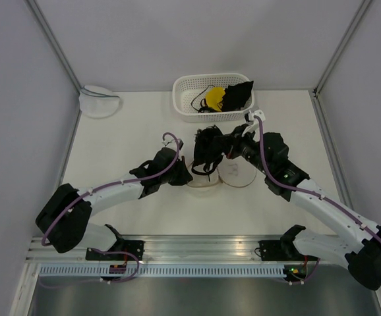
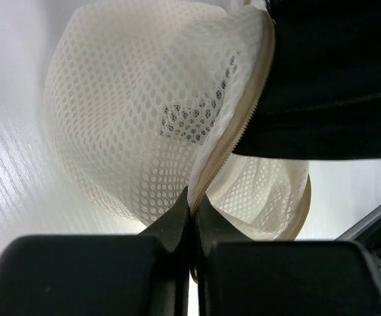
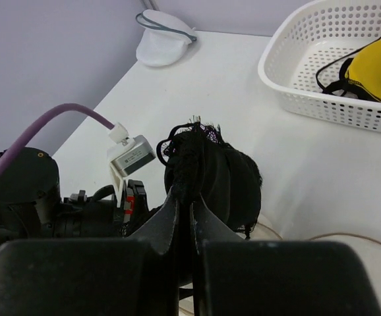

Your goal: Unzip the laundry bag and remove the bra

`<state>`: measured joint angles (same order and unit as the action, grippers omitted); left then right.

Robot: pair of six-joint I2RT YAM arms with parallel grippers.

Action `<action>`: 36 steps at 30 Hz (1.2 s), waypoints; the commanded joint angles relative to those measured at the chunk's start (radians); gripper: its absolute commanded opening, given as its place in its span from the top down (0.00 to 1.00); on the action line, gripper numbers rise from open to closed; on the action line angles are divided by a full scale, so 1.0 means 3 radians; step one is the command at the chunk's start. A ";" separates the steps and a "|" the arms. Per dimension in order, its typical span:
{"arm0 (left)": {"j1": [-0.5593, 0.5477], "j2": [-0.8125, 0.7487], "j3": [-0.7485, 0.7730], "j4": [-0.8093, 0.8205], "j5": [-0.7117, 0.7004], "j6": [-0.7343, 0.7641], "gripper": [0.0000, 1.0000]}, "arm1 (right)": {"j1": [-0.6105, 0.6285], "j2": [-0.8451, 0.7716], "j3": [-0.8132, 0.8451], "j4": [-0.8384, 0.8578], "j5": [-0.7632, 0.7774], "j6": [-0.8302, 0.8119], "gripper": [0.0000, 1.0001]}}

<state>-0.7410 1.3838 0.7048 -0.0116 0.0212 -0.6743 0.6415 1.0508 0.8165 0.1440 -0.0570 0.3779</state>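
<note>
The laundry bag (image 1: pixel 204 182), a white mesh dome with a tan zipper rim, lies open at mid-table. My left gripper (image 1: pixel 188 173) is shut on its tan rim; the left wrist view shows the fingertips (image 2: pixel 194 197) pinching the zipper edge of the bag (image 2: pixel 131 118). My right gripper (image 1: pixel 219 150) is shut on the black bra (image 1: pixel 207 148) and holds it bunched up above the bag. In the right wrist view the bra (image 3: pixel 220 174) hangs from my closed right gripper (image 3: pixel 184 194). The bra also fills the upper right of the left wrist view (image 2: pixel 335 79).
A white basket (image 1: pixel 184 108) stands at the back with a yellow round item (image 1: pixel 213 97) and a black garment (image 1: pixel 238 95) in it. A second white pouch with a grey-blue rim (image 1: pixel 98 100) lies at the back left corner. Walls enclose the table.
</note>
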 commanded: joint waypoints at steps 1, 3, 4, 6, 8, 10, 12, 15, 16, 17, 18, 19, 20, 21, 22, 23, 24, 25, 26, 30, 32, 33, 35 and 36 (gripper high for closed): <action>0.0005 0.0035 0.0105 0.0110 0.0108 -0.0043 0.98 | -0.0026 0.0010 0.0187 0.0333 -0.0132 -0.0012 1.00; 0.0005 0.0035 0.0105 0.0115 0.0119 -0.0043 0.98 | -0.0037 -0.0036 0.0254 0.0364 -0.0025 -0.0063 1.00; 0.0005 0.0040 0.0100 0.0126 0.0124 -0.0053 0.98 | -0.0037 -0.0031 0.0300 0.0318 0.0117 -0.0093 1.00; 0.0005 0.0046 0.0090 0.0141 0.0154 -0.0059 0.98 | -0.0047 0.0066 0.0504 0.0221 0.0170 -0.0205 1.00; 0.0005 0.0045 0.0075 0.0167 0.0165 -0.0064 0.98 | -0.0072 0.0138 0.0677 0.0124 0.0312 -0.0277 1.00; 0.0005 0.0040 0.0069 0.0177 0.0175 -0.0069 0.98 | -0.0108 0.0225 0.0729 0.0184 0.0430 -0.0293 1.00; 0.0005 0.0025 0.0069 0.0177 0.0195 -0.0069 0.98 | -0.0144 0.0362 0.0831 0.0220 0.0491 -0.0319 1.00; 0.0006 -0.0006 0.0069 0.0182 0.0216 -0.0064 0.98 | -0.0246 0.0720 0.1092 0.0241 0.0517 -0.0390 1.00; 0.0005 -0.0016 0.0064 0.0182 0.0211 -0.0059 0.98 | -0.0327 0.0842 0.1194 0.0221 0.0517 -0.0416 1.00; 0.0005 -0.0026 0.0059 0.0187 0.0216 -0.0059 0.98 | -0.0369 0.0965 0.1402 0.0210 0.0512 -0.0441 0.99; 0.0005 -0.0016 0.0059 0.0187 0.0216 -0.0053 0.98 | -0.0409 0.1220 0.1521 0.0195 0.0487 -0.0441 1.00; 0.0005 -0.0016 0.0064 0.0192 0.0221 -0.0048 0.98 | -0.0486 0.1344 0.1634 0.0205 0.0456 -0.0446 1.00; 0.0005 -0.0011 0.0064 0.0192 0.0231 -0.0048 0.98 | -0.0517 0.1578 0.1837 0.0251 0.0426 -0.0446 0.99; 0.0005 -0.0001 0.0064 0.0207 0.0261 -0.0048 0.98 | -0.0553 0.1701 0.1945 0.0327 0.0400 -0.0441 1.00; 0.0005 0.0005 0.0069 0.0218 0.0267 -0.0048 0.98 | -0.0614 0.1829 0.2078 0.0333 0.0390 -0.0441 1.00; 0.0005 0.0010 0.0069 0.0218 0.0282 -0.0048 0.98 | -0.0635 0.2094 0.2378 0.0323 0.0390 -0.0426 1.00; 0.0005 0.0005 0.0069 0.0228 0.0308 -0.0053 0.98 | -0.0660 0.2233 0.2548 0.0292 0.0384 -0.0411 1.00; 0.0005 0.0005 0.0064 0.0243 0.0323 -0.0059 0.98 | -0.0711 0.2366 0.2722 0.0226 0.0314 -0.0401 1.00; 0.0000 0.0010 0.0059 0.0253 0.0333 -0.0059 0.98 | -0.0732 0.2499 0.3038 0.0215 0.0277 -0.0365 1.00; 0.0000 -0.0021 0.0049 0.0264 0.0354 -0.0064 0.98 | -0.0855 0.3067 0.3623 0.0246 0.0104 -0.0237 1.00; 0.0000 -0.0041 0.0028 0.0269 0.0359 -0.0064 0.98 | -0.0885 0.3241 0.3888 0.0292 0.0093 -0.0227 1.00; 0.0005 -0.0041 0.0028 0.0269 0.0359 -0.0064 0.98 | -0.0896 0.3303 0.3986 0.0292 0.0108 -0.0237 1.00; 0.0005 -0.0041 0.0023 0.0274 0.0364 -0.0059 0.98 | -0.0921 0.3511 0.4271 0.0277 0.0149 -0.0237 0.99; 0.0000 -0.0041 0.0023 0.0274 0.0369 -0.0064 0.98 | -0.0931 0.3584 0.4369 0.0256 0.0154 -0.0242 0.99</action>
<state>-0.7410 1.3941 0.7052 0.0330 0.1108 -0.6746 0.3668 2.0796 2.0022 0.1661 0.0032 0.2932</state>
